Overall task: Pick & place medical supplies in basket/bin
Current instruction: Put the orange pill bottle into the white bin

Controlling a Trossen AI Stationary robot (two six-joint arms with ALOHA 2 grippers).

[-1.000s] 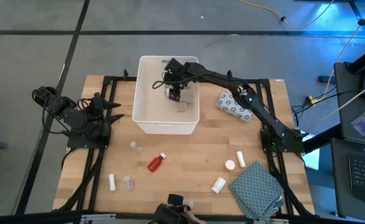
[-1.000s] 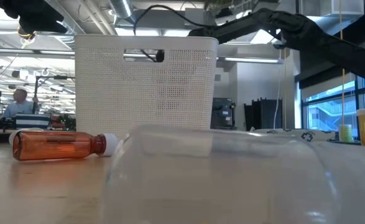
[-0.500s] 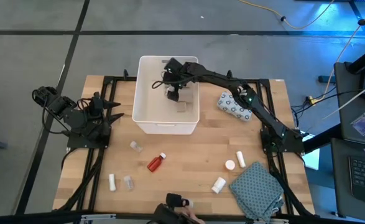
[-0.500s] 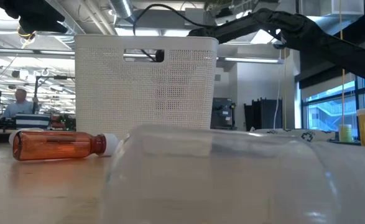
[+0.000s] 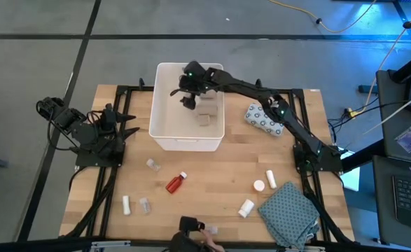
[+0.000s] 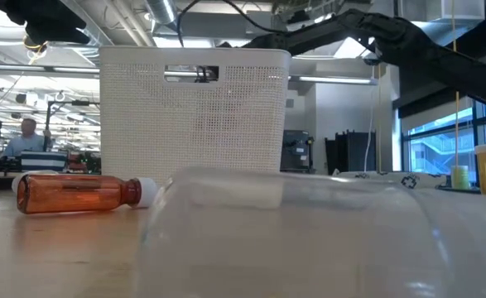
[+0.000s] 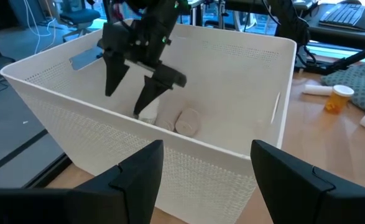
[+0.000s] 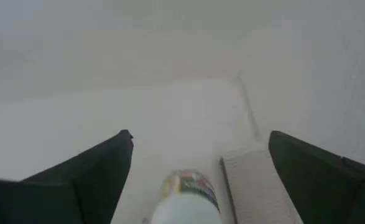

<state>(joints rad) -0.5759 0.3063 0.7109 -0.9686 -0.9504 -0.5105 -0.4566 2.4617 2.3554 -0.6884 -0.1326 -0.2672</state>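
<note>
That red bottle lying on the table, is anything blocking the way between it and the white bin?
Nothing visible does. The red bottle lies on bare wood in front of the white bin; only a small clear vial sits off to one side.

Both arms matte black, jointed, thin black cables along links. Right claw (image 7: 134,89): two tapered black fingers (green indicator light above).
</note>
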